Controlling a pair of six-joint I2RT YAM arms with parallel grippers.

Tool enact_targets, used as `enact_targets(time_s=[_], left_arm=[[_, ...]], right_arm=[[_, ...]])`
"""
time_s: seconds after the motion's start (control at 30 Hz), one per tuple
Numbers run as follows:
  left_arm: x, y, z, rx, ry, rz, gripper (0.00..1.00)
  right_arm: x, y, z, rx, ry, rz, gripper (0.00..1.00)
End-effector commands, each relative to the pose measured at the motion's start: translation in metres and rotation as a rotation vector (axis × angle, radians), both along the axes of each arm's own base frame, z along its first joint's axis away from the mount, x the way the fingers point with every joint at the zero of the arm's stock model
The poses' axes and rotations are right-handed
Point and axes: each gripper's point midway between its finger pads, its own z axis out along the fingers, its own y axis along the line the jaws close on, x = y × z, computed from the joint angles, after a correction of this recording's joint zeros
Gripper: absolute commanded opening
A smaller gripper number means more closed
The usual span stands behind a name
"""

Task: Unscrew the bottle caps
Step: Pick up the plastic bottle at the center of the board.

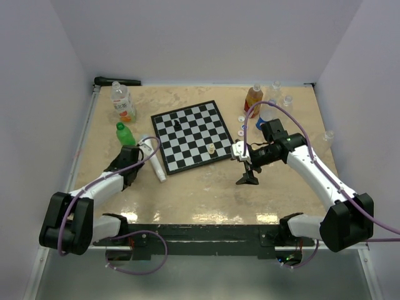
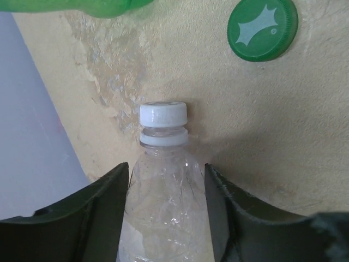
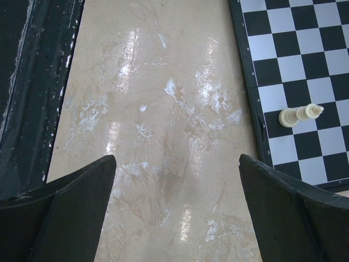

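A: Left gripper (image 2: 166, 180)?

B: Low at the left side of the table (image 1: 206, 194), fingers (image 2: 92, 213) set close against both sides of a clear bottle (image 2: 163, 213). No gap to be seen; firm grip or bare touch, cannot tell.

A: And the white cap (image 2: 163, 113)?

B: On the bottle's neck, pointing away from the gripper, out past the fingertips, with nothing over it.

A: Close by?

B: Loose green cap (image 2: 263, 28) on the table beyond, to the right. Just ahead, a green bottle (image 1: 125, 133), across the top of the wrist view. Just beside the gripper, toward the chessboard (image 1: 192, 135), a long white tube (image 1: 154, 161) lying flat.

A: Right gripper (image 3: 177, 164)?

B: Jaws wide apart, holding nothing, over bare tabletop just beside the chessboard's near right edge. On the board near that edge, a pale chess piece (image 3: 300, 114); further in, a dark piece (image 1: 177, 123).

A: Other bottles?

B: At the far right, behind the right arm, an orange-labelled bottle (image 1: 253, 97) and small clear bottles (image 1: 275, 87), with a few loose caps (image 1: 241, 119) before them. Far left, beyond the green one, one more labelled bottle (image 1: 123, 102).
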Motion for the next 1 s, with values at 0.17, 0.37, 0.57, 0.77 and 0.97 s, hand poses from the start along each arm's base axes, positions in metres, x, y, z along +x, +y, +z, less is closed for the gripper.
enact_targets(time_s=[0.17,0.37,0.57,0.77,0.97], left_arm=[[-0.009,0.004,0.021,-0.012,0.005,0.044,0.24],[-0.002,0.007,0.075,-0.011,-0.054,0.078,0.12],[0.006,-0.005,0.150,-0.089,-0.164,0.049,0.09],[0.009,-0.036,0.216,-0.265,-0.313,-0.043,0.08],[0.001,-0.104,0.298,-0.637,-0.536,-0.310,0.07]], right_arm=[[0.000,0.001,0.014,0.035,-0.034,0.011,0.98],[0.000,0.001,0.011,0.033,-0.025,0.008,0.98],[0.002,0.001,0.008,0.025,-0.015,0.005,0.98],[0.004,0.000,0.004,0.016,-0.009,-0.004,0.98],[0.003,0.000,0.007,0.027,-0.009,-0.004,0.98]])
